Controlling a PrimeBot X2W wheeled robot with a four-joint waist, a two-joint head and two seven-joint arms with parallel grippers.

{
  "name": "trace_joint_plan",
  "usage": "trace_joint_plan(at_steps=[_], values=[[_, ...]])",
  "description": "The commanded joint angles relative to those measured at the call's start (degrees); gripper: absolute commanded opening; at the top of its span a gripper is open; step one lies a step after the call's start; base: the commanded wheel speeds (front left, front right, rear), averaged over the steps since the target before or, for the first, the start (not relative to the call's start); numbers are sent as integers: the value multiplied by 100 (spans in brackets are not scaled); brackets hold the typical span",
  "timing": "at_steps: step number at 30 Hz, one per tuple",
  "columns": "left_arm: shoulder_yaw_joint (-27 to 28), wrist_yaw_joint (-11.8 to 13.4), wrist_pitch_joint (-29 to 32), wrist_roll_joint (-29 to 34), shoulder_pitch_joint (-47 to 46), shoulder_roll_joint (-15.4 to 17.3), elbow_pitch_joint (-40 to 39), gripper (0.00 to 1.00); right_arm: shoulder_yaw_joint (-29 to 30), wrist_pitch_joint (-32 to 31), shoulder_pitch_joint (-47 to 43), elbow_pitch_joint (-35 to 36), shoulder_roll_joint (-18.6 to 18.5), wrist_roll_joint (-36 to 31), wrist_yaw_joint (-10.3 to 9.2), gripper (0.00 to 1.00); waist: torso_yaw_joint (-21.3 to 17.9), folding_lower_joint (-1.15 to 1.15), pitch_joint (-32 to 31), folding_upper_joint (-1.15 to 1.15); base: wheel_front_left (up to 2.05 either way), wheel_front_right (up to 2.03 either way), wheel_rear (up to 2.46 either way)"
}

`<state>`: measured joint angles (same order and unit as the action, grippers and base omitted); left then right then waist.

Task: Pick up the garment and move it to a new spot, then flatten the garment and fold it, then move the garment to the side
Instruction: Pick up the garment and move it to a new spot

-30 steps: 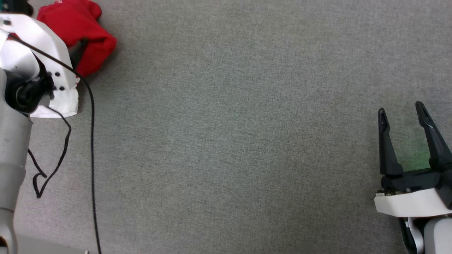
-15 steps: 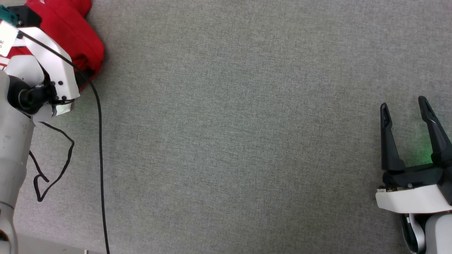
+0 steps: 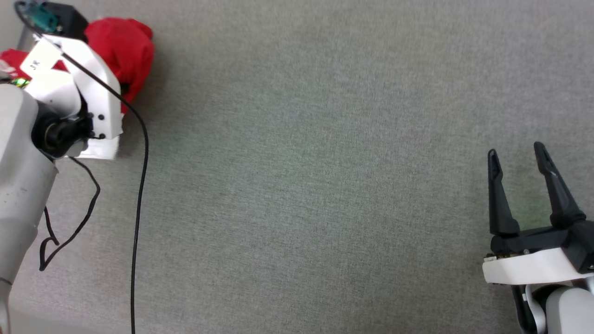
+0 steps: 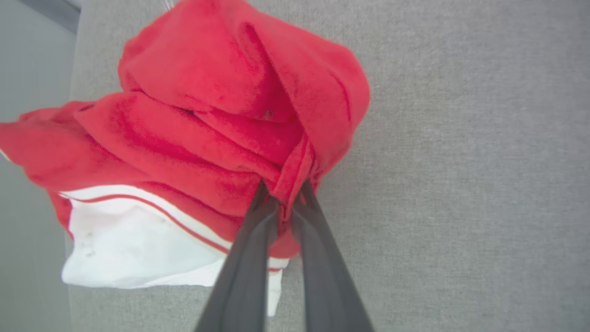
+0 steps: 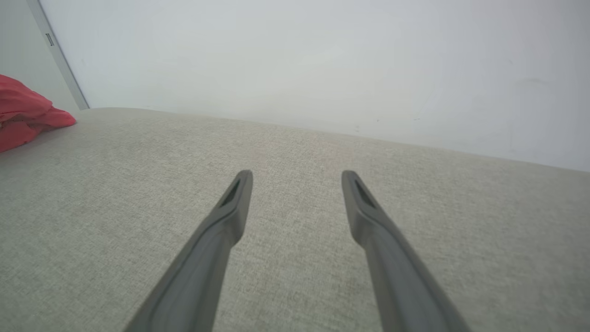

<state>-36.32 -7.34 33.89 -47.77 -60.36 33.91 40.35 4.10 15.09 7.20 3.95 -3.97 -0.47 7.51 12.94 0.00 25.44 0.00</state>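
The left gripper [image 4: 282, 196] is now pinching a red fold of the garment [image 4: 221, 97], its two fingers pressed together on the cloth, where a second ago they were standing spread over it. The garment is lying bunched in a heap right at and ahead of those fingertips on the grey fabric surface [image 4: 461, 184], its white sleeve [image 4: 129, 249] just beside the fingers. The right gripper [image 3: 515, 153] is staying spread and empty as before, well apart from the garment.
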Motion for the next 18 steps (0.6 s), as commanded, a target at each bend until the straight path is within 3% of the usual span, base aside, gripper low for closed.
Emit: trace_joint_plan(at_steps=[1,9,18], values=[[-83,-10,-42,-40,-69,54,-135,0,-25,11,-51,-16,36,15,-4,100,35,0,-258,0,0,0,0],[-816,-9,-226,26,-382,121,-1246,0,-85,11,-174,-197,111,152,-4,100,-192,0,-843,0,0,0,0],[-1557,-7,-302,157,-780,-151,-2157,0,-27,11,-189,-243,115,554,-4,100,-987,0,-1071,0,0,0,0]])
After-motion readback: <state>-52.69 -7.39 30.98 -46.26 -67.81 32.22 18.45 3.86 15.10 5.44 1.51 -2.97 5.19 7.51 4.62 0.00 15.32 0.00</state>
